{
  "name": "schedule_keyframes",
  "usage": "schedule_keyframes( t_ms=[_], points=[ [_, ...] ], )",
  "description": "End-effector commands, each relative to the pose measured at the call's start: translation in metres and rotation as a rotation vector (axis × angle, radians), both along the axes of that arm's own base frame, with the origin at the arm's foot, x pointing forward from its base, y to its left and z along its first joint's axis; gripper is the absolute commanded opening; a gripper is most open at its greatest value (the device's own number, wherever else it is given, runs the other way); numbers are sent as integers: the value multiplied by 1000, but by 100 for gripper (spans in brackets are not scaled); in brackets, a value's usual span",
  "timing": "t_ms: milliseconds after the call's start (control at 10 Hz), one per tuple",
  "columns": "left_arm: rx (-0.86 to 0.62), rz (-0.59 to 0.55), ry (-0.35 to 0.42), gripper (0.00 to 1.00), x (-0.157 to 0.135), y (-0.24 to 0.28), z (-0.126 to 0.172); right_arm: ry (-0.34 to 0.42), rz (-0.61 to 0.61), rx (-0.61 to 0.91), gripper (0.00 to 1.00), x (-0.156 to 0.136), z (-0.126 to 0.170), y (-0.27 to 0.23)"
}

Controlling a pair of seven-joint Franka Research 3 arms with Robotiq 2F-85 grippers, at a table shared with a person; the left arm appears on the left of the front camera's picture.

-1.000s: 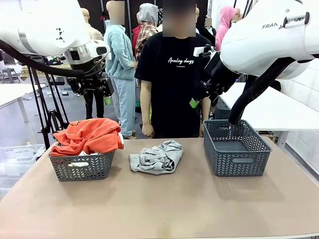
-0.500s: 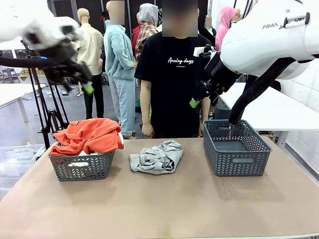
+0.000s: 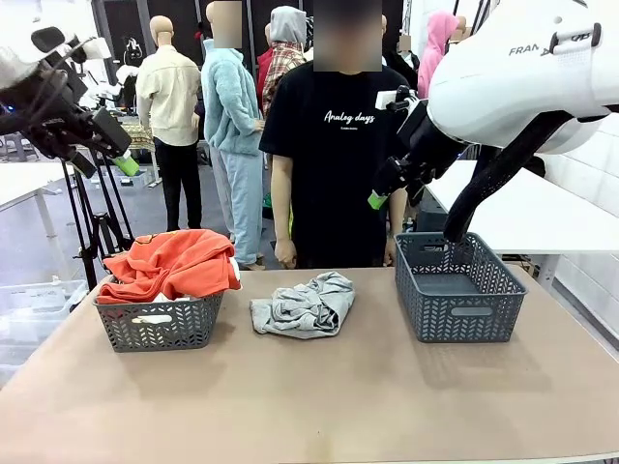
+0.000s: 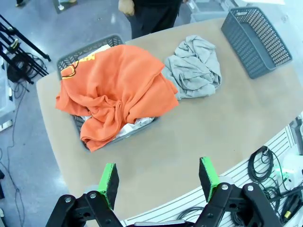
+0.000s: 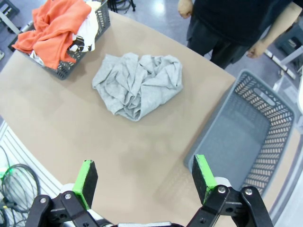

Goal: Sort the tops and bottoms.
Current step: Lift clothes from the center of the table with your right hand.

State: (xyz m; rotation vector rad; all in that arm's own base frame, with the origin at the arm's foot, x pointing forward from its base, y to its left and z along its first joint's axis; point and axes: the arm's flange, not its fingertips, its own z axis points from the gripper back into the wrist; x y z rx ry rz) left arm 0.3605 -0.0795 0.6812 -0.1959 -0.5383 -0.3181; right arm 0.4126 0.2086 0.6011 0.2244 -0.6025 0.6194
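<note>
Front view: grey garment (image 3: pixel 304 305) lies crumpled mid-table between two baskets; orange garment (image 3: pixel 172 263) is heaped over the left basket (image 3: pixel 160 322), white cloth (image 4: pixel 135 126) under it. Right basket (image 3: pixel 457 288) holds nothing. Left gripper (image 3: pixel 104 145) is raised high at far left, jaws wide, empty. Right gripper (image 3: pixel 385 193) hangs above the right basket, jaws wide, empty. Tan table (image 3: pixel 309 396); a person (image 3: pixel 338 164) stands behind.
</note>
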Motion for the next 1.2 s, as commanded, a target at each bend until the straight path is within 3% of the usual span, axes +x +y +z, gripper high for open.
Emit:
schedule_keyframes(
  t_ms=[0,300,500,600,700,900,1000,1100],
  points=[
    [-9,14,-3,88,-6,7,5,9,2,-8,100,20,-7,9],
    [-9,14,-3,88,-6,7,5,72,130,102,100,143,-61,56],
    [-9,14,-3,88,-6,7,5,107,136,114,100,183,-97,80],
    [-9,14,-3,88,-6,7,5,335,105,15,100,176,-98,78],
    [-9,14,-3,88,-6,7,5,95,112,93,100,164,-108,74],
    [-9,14,-3,88,-6,7,5,95,112,93,100,164,-108,74],
    [-9,14,-3,88,-6,7,5,162,112,86,100,180,-115,82],
    [-9,14,-3,88,-6,7,5,155,77,50,100,185,-115,94]
  ],
)
